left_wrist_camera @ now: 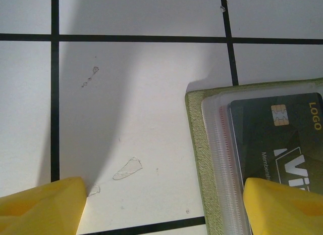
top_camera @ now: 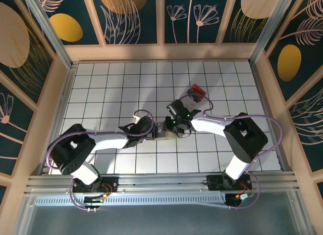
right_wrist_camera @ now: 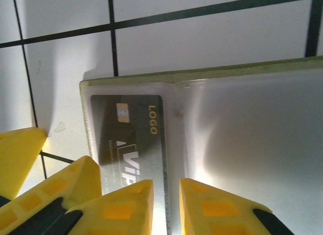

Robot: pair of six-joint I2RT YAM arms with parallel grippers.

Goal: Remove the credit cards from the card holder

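White grid table [top_camera: 101, 83], card holder [right_wrist_camera: 242, 144] lying open. Left gripper [left_wrist_camera: 161, 197] wide, empty. Right gripper [right_wrist_camera: 166, 194], frame bottom, near-closed at black card [right_wrist_camera: 131, 139], hold unclear. Your next move: pinch card edge, slide it out.

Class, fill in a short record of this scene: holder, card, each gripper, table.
card holder: lying open on the table, yellow-green rim, clear sleeves inside
card: black, chip and LOGO print, inside a sleeve
left gripper: open, one finger above the holder, the other above bare table
right gripper: jaws nearly together at the card's long edge; grip unclear
table: white with black grid lines
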